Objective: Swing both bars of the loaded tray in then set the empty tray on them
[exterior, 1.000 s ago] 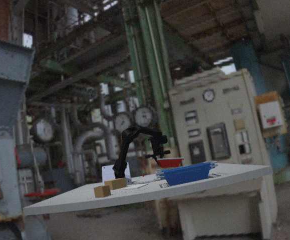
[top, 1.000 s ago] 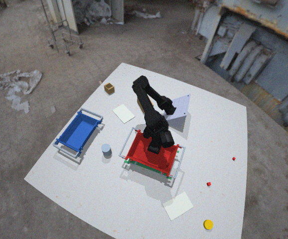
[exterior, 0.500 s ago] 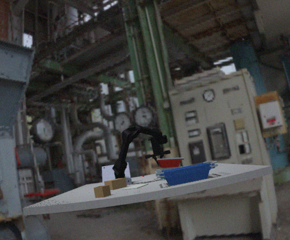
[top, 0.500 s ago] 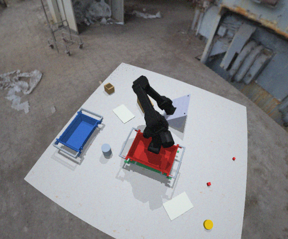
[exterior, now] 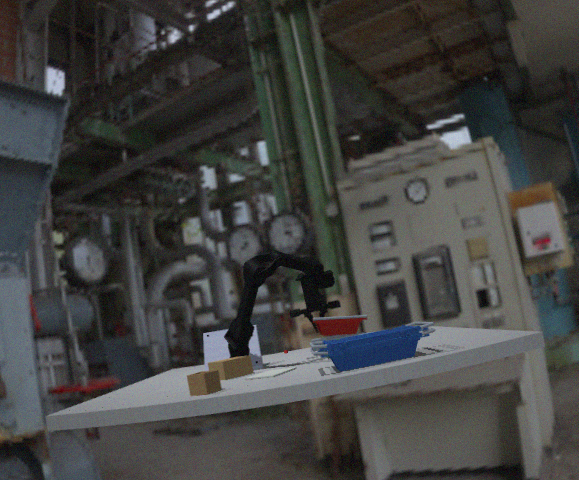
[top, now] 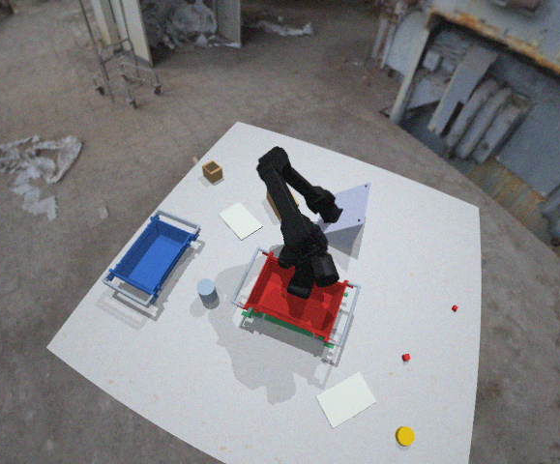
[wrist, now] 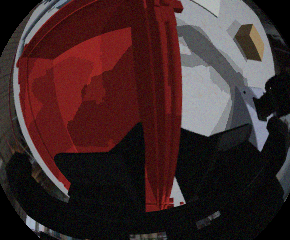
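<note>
Black parallel-jaw gripper [top: 296, 274] [exterior: 315, 319] [wrist: 149, 126]: fingers clamped on one long side wall of the red plastic tray [top: 274, 294] [exterior: 340, 326] [wrist: 100, 90], one finger inside the wall, one outside. Tray upright, open side up, rim approx. level in ext. view. Long axis runs along the gripped wall, i.e. crosswise to the line between the fingers; in top view it goes L to R, R end dipping toward pic bottom. Most of tray lies to one side of grip, toward pic bottom; wall under the fingertips is the one nearer the arm base.

Directly below held tray, mostly hidden: green plastic tray [top: 285, 323], long axis approx. parallel to red's, edge peeking out on the side away from the arm. Load hidden; contact btwn red & green: can't tell. Grey bars show at both short ends of the pair; can't tell whose they all are.

L of gripper in top view: light-blue cylinder [top: 206, 290], just past the red tray's end. Well apart, farther L: blue plastic tray [top: 155, 257] [exterior: 374, 348] w/ grey end bars, upright, long axis slanting up-R in top view, not parallel to red's.

Well apart, R and below gripper in top view: two small red cubes, then flat yellow disc [top: 404, 436], on white table [top: 420, 249] [exterior: 279, 382].
</note>
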Robot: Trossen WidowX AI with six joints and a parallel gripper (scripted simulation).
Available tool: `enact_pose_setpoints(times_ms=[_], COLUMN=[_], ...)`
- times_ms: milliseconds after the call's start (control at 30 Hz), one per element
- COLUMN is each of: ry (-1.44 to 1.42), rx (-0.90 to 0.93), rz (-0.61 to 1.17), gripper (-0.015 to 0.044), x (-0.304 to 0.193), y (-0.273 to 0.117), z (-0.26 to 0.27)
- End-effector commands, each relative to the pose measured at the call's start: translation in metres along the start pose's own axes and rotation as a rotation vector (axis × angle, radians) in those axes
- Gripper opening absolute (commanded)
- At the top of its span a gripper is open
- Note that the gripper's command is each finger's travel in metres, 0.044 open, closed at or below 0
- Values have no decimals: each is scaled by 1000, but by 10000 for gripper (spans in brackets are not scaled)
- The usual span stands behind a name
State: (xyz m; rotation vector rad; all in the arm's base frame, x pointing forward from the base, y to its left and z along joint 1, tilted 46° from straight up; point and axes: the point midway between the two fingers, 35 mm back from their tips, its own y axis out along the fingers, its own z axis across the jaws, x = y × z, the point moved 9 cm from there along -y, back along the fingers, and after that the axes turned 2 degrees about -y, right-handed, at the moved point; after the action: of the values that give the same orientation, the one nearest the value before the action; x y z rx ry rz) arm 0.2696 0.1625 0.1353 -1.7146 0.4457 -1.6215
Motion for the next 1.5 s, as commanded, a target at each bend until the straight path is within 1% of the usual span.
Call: enact_pose_setpoints(times_ms=[0, 1467], ry=[-15, -20], rx=[-25, -34], rz=[4, 6], gripper=[0, 0], x=[-2, -3], y=[9, 13], z=[-3, -4])
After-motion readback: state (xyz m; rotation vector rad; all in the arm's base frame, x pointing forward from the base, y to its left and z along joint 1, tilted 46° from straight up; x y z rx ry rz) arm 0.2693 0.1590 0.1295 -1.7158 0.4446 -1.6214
